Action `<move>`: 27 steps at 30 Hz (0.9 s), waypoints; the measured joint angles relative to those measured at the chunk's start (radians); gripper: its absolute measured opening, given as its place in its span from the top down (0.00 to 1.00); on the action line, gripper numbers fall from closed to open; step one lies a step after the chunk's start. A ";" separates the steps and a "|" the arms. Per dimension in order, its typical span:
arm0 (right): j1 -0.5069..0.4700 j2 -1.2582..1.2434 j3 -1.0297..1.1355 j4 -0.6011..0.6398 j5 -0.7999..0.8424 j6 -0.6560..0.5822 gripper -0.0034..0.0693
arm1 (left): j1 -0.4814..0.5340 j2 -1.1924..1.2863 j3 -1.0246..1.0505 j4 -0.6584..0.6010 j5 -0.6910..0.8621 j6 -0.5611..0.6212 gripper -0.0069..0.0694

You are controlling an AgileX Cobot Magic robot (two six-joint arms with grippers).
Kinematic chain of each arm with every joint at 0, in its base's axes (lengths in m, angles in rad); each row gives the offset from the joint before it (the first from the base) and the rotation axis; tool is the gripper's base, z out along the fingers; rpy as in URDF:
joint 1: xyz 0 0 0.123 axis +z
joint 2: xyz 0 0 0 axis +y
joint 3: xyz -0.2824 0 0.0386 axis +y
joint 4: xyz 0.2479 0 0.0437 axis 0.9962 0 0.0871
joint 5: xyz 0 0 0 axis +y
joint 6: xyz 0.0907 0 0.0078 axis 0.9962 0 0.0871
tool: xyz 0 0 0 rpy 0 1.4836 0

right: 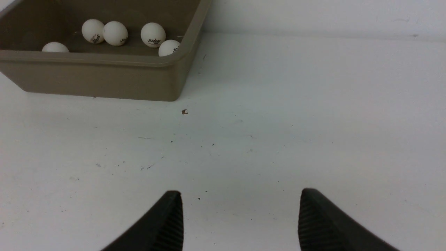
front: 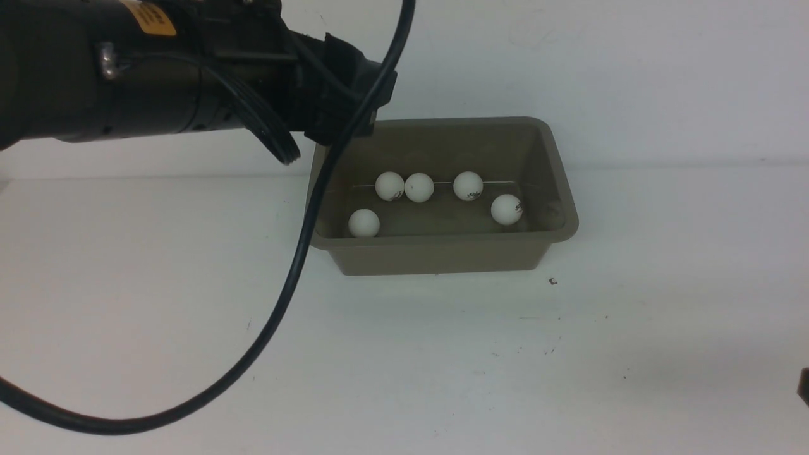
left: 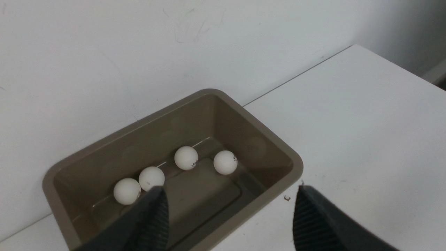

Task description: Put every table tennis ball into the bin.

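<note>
The grey-brown bin (front: 442,253) stands at the table's far middle against the wall. Several white table tennis balls lie inside it: one near the front left (front: 364,223), two touching (front: 404,186), one behind the middle (front: 468,186) and one at the right (front: 506,209). My left arm (front: 189,69) reaches in from the upper left above the bin's left end. My left gripper (left: 230,191) is open and empty, high over the bin's (left: 246,216) near rim. My right gripper (right: 240,197) is open and empty, low over bare table, right of the bin (right: 97,76).
A black cable (front: 278,303) hangs from the left arm and loops over the table left of the bin. A small dark speck (front: 553,281) lies by the bin's front right corner. A white wall stands right behind the bin.
</note>
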 joint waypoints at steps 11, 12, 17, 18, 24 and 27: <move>0.000 -0.001 0.000 0.000 0.000 0.000 0.39 | 0.000 0.000 0.000 0.000 0.000 0.000 0.34; 0.000 -0.001 0.000 0.000 0.000 0.000 0.39 | 0.000 0.000 0.000 0.000 0.000 0.000 0.34; 0.000 -0.001 0.000 0.000 0.000 0.000 0.39 | 0.000 0.000 0.000 0.000 0.000 0.000 0.34; 0.000 -0.001 0.000 0.000 0.000 0.000 0.39 | 0.000 0.000 0.000 0.000 0.000 0.000 0.34; 0.000 -0.001 0.000 0.000 0.000 0.000 0.39 | 0.000 0.000 0.000 -0.026 -0.004 0.000 0.34; 0.000 -0.001 0.000 0.000 0.006 0.000 0.39 | 0.000 0.000 0.000 -0.068 -0.005 0.000 0.34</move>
